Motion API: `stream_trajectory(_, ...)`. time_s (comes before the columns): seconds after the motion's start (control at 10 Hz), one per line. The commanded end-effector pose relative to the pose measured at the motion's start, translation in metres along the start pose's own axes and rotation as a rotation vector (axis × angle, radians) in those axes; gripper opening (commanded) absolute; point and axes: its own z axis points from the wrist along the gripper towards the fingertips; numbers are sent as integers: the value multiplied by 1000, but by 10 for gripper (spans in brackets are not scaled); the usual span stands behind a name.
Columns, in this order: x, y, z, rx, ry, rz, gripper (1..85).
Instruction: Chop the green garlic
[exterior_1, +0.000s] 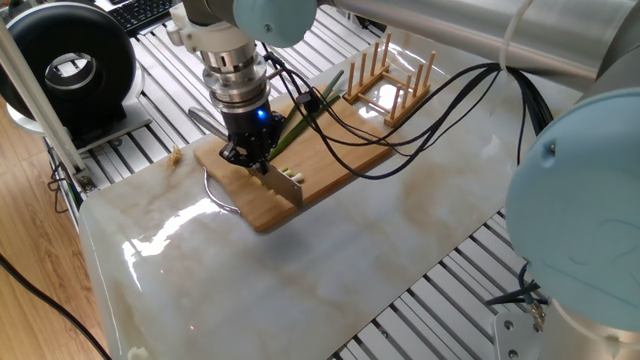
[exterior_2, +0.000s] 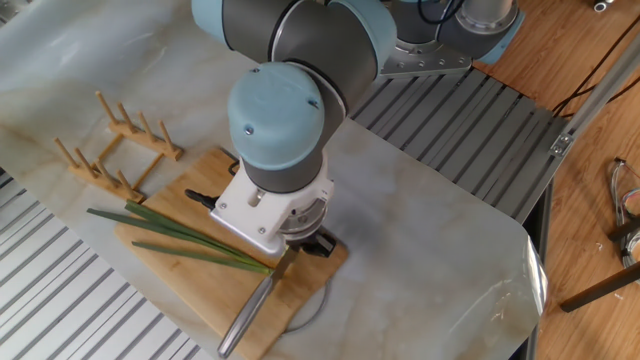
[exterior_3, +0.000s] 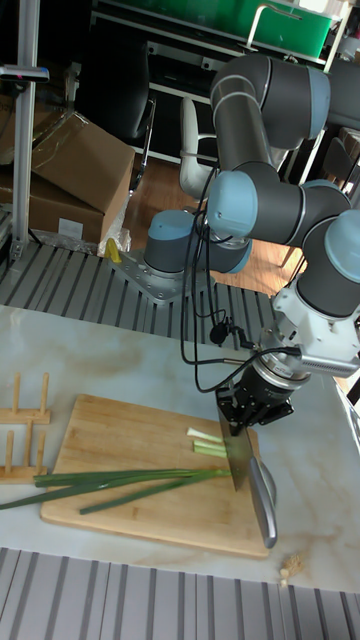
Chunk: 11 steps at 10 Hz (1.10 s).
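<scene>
The pincer (exterior_3: 243, 425) was clamped on a knife (exterior_3: 252, 485), blade edge down w/ its heel near the pale end of the green garlic (exterior_3: 120, 484), which lay lengthwise on the wooden board (exterior_3: 95, 435) on the bench (exterior_1: 350, 260), a few cut pieces (exterior_3: 207, 444) just beside the blade. Judged mid-chop, only the whitish end done & most of the stalk uncut. Next move prob. called for lifting, shifting toward the leaves, then pressing straight down w/o dragging the stalk.

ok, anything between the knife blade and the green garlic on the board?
Nothing visible. The gripper holds the knife with its blade down across the green garlic on the cutting board. A few cut pieces lie beside the blade; the peg rack stands off the board, clear.
</scene>
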Motion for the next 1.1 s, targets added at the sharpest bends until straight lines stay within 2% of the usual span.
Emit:
stream_trajectory(0.0, 2, -2, 0, -10, 2, -27, 13)
stream_trajectory(0.5, -1, 8, -4, -48, -2, -37, 13)
stream_trajectory(0.8, -6, 15, -18, -44, -1, -9, 13)
stream_trajectory(1.0, -10, 22, -27, -74, 0, 0, 13)
